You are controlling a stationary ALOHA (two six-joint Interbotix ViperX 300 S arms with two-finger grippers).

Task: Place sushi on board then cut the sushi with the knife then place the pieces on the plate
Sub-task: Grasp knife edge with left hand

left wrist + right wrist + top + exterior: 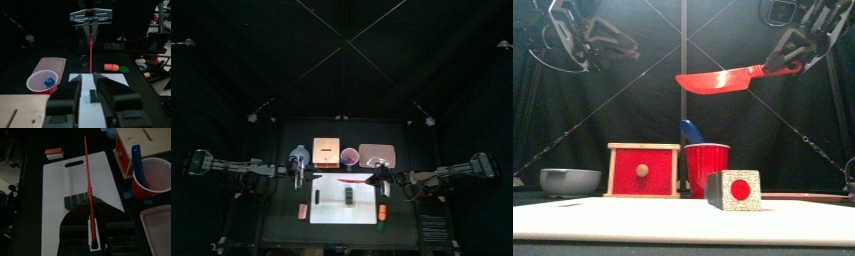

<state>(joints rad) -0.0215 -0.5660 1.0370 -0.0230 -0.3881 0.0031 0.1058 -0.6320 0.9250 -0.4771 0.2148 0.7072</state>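
Gripping thin red knife (720, 80), right tool (787, 65) above blocky sushi (734, 190); left tool (87, 76) spread, empty.

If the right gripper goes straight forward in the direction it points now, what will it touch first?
The right gripper holds the red knife high above the white board; straight on, the blade would likely pass behind the sushi roll, though depth is unclear.

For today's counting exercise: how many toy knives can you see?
2. A red knife is held in the air by the right hand; a blue knife stands in the red cup.
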